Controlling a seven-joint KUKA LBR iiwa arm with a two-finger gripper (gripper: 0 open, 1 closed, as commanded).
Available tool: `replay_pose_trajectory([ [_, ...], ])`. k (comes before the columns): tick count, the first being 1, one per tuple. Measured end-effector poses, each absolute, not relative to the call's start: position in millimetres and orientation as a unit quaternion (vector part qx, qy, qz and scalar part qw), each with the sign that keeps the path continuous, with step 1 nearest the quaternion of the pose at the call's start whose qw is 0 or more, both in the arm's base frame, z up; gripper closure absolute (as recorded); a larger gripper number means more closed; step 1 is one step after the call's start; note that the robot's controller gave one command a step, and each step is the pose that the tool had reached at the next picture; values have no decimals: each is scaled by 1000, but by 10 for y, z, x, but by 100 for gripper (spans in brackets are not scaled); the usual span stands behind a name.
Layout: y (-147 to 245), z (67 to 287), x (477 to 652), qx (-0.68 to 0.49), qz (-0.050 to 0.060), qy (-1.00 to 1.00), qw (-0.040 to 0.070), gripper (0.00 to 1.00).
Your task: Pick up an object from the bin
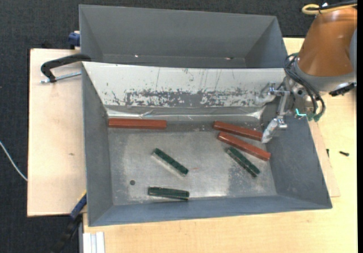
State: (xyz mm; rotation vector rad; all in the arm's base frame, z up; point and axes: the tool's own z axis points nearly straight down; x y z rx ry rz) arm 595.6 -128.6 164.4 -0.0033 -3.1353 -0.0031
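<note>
Well, your gripper (pixel 267 133) sits low in the bin (pixel 96 150), close to the right wall and just in front of the scuffed back wall. You cannot tell from this angle whether it is spread or closed, and nothing shows gripped in it. Up and to the right of the gripper, the arm's orange cover (pixel 329 42) hangs outside the bin's rim.

The gripper's tip is right at the right-hand end of the near red bar (pixel 238 130), which lies flat on the floor and runs leftward from the gripper. You cannot tell whether the two touch. Just below the gripper in the view, the second red bar (pixel 244 147) lies nearly parallel to the first, slanting down to the right.

Below and slightly left of the gripper, just beyond that second bar, the near green bar (pixel 244 162) lies on a steeper slant. Well to the gripper's left, the middle green bar (pixel 170 162) lies alone on the bare floor, also slanted. Further left and toward the front wall, the front green bar (pixel 168 193) lies almost level, with a small dark speck (pixel 132 183) beside it. Farthest left of the gripper, the far red bar (pixel 137 123) lies along the foot of the back wall.
</note>
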Motion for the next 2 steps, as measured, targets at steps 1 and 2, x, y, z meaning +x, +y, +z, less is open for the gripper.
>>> replay_pose_trajectory([
  [1, -1283, 1693, 5975, 0, 0, -1000, -1, 0],
  [2, -1240, 839, 5645, -52, 1, -999, -12, 100],
])
